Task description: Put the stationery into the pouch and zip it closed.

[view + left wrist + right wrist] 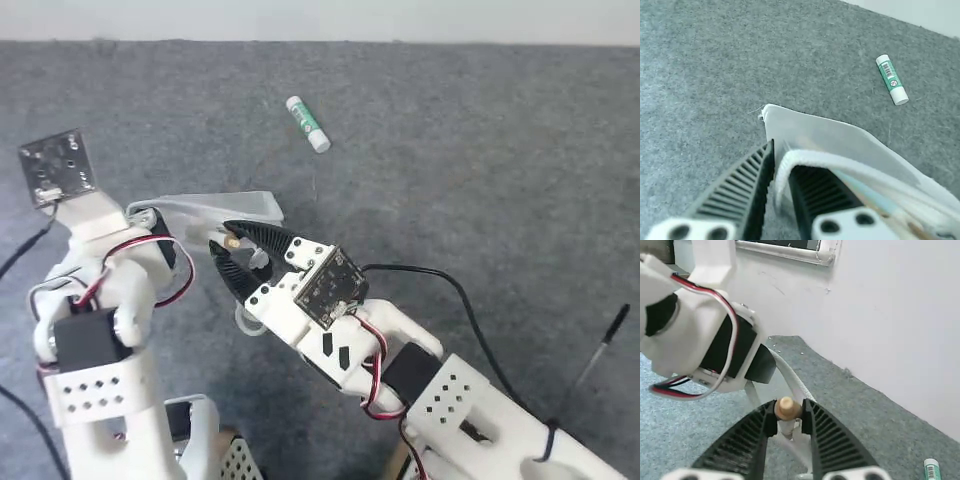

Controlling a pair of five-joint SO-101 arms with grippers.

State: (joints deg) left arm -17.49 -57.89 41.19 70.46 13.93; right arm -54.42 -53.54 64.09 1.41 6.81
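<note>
Left hand [780,160] tight on one pouch [840,140], right hand [788,412] tight on one tan knob [786,406]; one glue stick [307,124].

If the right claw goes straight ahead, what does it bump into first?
Probably the left arm, close ahead. The right gripper pinches a small tan-ended item at the pouch's mouth, so depth is unclear.

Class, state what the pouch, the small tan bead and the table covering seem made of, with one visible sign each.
The pouch: probably soft translucent plastic; colours show faintly through. The bead: possibly wood, tan and matte. The table covering: likely felt or carpet, grey and fuzzy.
</note>
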